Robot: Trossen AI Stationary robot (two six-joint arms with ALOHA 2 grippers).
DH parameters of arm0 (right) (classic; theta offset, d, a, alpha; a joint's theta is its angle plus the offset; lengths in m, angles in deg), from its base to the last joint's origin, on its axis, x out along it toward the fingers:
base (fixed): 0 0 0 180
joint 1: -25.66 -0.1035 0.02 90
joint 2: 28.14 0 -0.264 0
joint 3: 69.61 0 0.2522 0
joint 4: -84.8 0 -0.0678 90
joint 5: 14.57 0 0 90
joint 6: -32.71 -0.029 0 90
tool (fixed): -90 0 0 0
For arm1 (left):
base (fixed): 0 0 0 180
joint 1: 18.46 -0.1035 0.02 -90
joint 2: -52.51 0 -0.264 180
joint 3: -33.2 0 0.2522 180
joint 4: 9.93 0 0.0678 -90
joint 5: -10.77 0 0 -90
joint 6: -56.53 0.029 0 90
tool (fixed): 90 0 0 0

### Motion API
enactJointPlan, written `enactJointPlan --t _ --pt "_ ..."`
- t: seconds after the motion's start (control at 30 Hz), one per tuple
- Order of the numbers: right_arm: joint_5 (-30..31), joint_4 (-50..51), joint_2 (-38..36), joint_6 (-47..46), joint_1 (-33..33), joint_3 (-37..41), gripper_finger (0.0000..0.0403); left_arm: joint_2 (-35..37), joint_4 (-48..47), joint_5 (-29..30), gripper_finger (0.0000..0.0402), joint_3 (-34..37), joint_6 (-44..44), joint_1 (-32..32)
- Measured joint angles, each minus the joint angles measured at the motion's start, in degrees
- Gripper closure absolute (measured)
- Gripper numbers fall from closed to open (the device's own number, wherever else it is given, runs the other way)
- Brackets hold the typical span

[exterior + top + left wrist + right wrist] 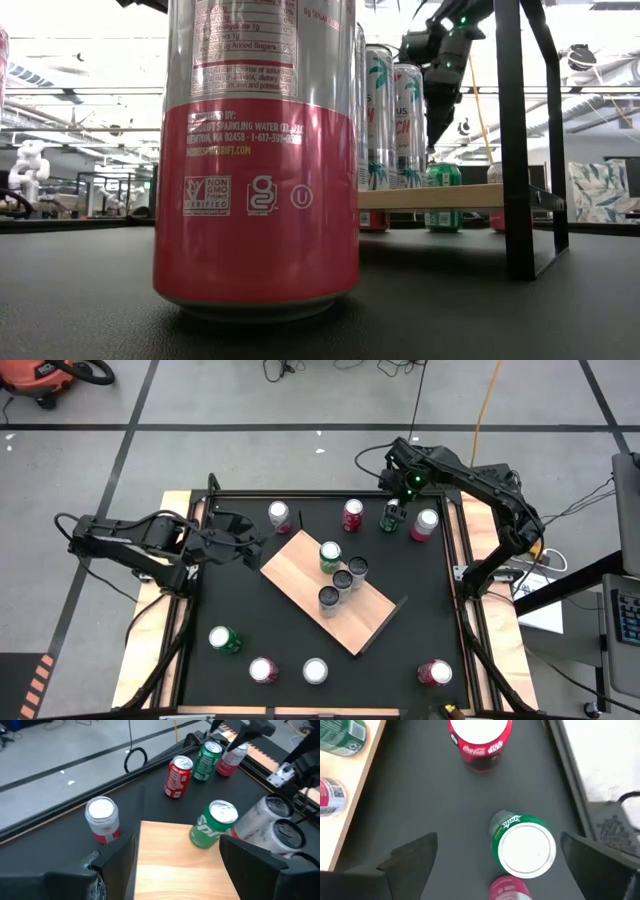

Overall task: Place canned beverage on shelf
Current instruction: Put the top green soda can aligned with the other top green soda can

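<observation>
Right tool (392, 510): fingers spread wide above green can (390, 518) on desk (420, 630), beside shelf (300, 565). Left tool (243, 536): open, idle. We risk tipping neighbouring pink can (424, 524) through off-centre descent.

Both arms are matte black, built of chunky jointed links with black cables looped alongside. The right arm (480, 485) carries a small green light near its wrist; each tool's fingers (117, 857) are broad, dark, angular plates.
</observation>
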Motion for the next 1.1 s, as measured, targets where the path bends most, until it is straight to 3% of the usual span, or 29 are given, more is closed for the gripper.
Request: enactJointPlan --t 0.63,1.1 --pt "9.02 0.16 11.38 -8.69 1.95 0.04 0.0004 0.0 1.66 -1.18 0.0114 0.0 1.54 -1.99" --pt "8.91 1.56 14.11 -12.97 1.92 0.04 0.0028 0.02 1.59 -1.27 0.0114 0.0 2.96 -1.97"
